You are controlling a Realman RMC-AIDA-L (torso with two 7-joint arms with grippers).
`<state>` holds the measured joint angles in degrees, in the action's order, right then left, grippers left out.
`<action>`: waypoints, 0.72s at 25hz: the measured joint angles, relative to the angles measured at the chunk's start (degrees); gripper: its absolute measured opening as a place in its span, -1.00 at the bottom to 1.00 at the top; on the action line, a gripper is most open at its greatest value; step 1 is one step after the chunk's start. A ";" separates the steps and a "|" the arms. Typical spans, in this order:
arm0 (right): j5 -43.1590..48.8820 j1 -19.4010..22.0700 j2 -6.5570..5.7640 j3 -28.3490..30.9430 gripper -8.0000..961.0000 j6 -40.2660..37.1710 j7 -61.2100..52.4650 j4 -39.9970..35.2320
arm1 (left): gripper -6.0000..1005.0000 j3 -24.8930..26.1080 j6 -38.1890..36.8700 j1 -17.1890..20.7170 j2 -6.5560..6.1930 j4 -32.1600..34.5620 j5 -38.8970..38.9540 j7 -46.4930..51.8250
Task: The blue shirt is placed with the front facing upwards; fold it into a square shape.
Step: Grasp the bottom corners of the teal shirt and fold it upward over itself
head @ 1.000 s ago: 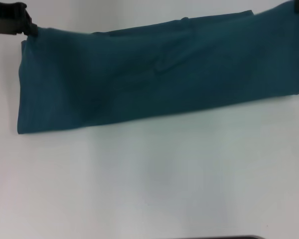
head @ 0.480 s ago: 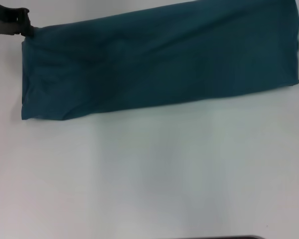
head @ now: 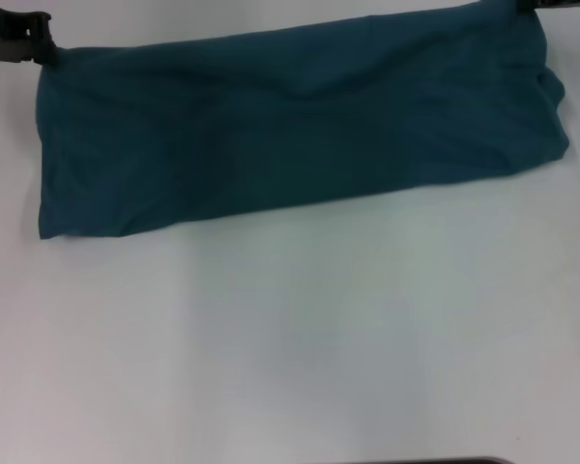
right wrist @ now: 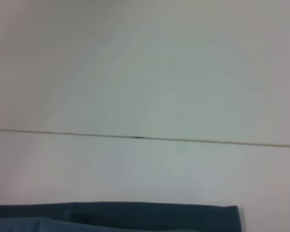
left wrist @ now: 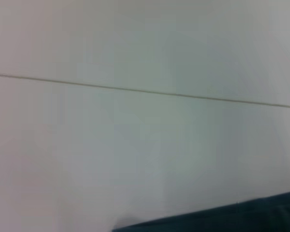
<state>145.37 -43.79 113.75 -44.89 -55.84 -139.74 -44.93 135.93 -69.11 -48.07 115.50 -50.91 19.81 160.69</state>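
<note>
The blue shirt lies as a long folded band across the far part of the white table, plain side up, with no lettering showing. My left gripper is shut on its far left corner. My right gripper shows only as a dark sliver at the picture's top edge, pinching the far right corner. The shirt's far edge runs stretched between them. Its right end is bunched and wrinkled. A strip of the shirt shows in the left wrist view and in the right wrist view.
The white table stretches bare in front of the shirt. A thin seam line crosses the table beyond the shirt in the left wrist view and the right wrist view. A dark edge shows at the near border.
The right gripper has moved left along the far edge, and the shirt's right end has slumped and wrinkled. The band has settled lower. The left gripper has hardly moved.
</note>
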 joint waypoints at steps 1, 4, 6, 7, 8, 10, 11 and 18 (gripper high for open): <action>0.00 -0.05 0.14 -0.09 -0.92 0.17 0.07 0.05 | -0.99 0.00 0.02 0.01 -0.03 -0.17 -0.41 0.39; 0.00 -0.07 0.34 -0.14 -0.92 0.42 0.30 0.06 | -0.99 0.00 0.03 -0.42 -0.14 -0.66 -2.42 1.74; 0.00 -0.07 0.35 -0.16 -0.92 0.84 0.32 0.08 | -0.99 -0.68 0.21 -0.77 -0.12 -0.73 -3.00 1.59; 0.00 -0.07 0.34 -0.17 -0.92 1.11 0.31 0.07 | -0.99 -1.33 0.49 -0.85 -0.02 -0.80 -3.23 1.47; 0.00 -0.07 0.34 -0.18 -0.92 1.37 0.31 0.00 | -0.99 -2.03 0.85 -0.86 0.07 -0.89 -3.44 1.44; 0.00 -0.07 0.23 -0.19 -0.92 2.18 0.35 -0.19 | -0.99 -3.15 1.37 -0.86 0.22 -0.92 -3.61 1.40; 0.00 -0.11 0.18 -0.20 -0.92 2.63 0.40 -0.22 | -0.99 -3.61 1.52 -0.87 0.26 -0.89 -3.64 1.38; -0.01 -1.03 0.65 -3.90 -0.92 8.19 0.73 0.58 | -0.99 -4.17 1.43 -0.57 0.69 -0.67 -3.97 1.33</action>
<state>145.37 -44.82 114.41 -48.79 -47.65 -139.01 -44.35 131.76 -67.68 -48.64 116.20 -51.58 15.84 162.03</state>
